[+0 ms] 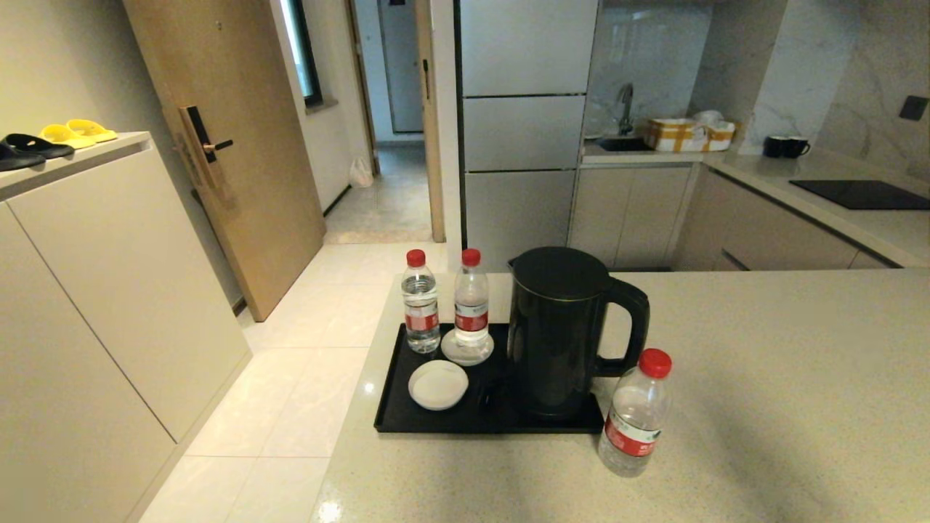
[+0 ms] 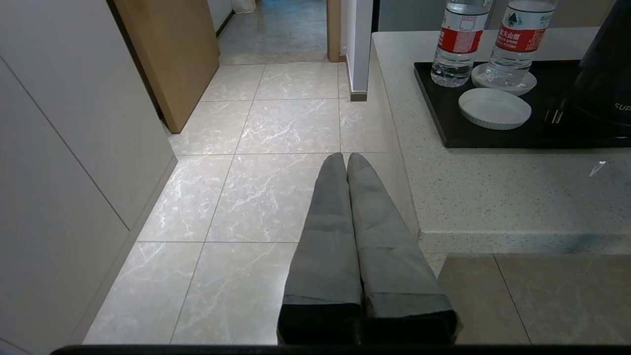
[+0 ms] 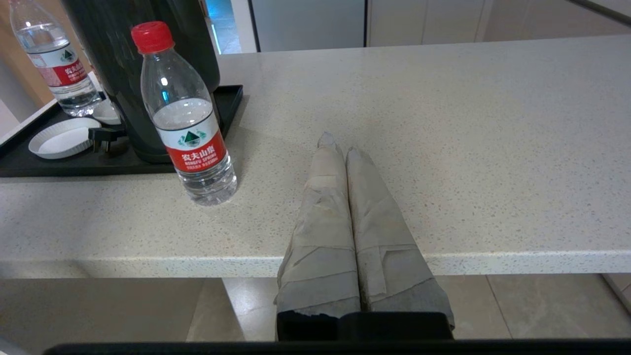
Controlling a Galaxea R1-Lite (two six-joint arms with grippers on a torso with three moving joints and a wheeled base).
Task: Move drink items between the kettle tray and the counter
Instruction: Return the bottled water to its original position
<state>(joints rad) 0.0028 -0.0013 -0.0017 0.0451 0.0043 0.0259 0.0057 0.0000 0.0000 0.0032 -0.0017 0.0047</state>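
Both arms parked, grippers closed and empty.

The left gripper [image 2: 346, 160] is held above counter height, off the work surface's edge, fingers pressed together along their full length. The right gripper [image 3: 340, 148] is higher than the surface's near edge, fingertips touching, nothing held. Neither arm appears in the head view.

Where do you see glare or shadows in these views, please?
Head view: a bright glint on the counter near its front edge, and a soft broad shadow right of the lone bottle. Left wrist view: a pale sheen on the floor tiles. Right wrist view: small highlights on that bottle's shoulder.
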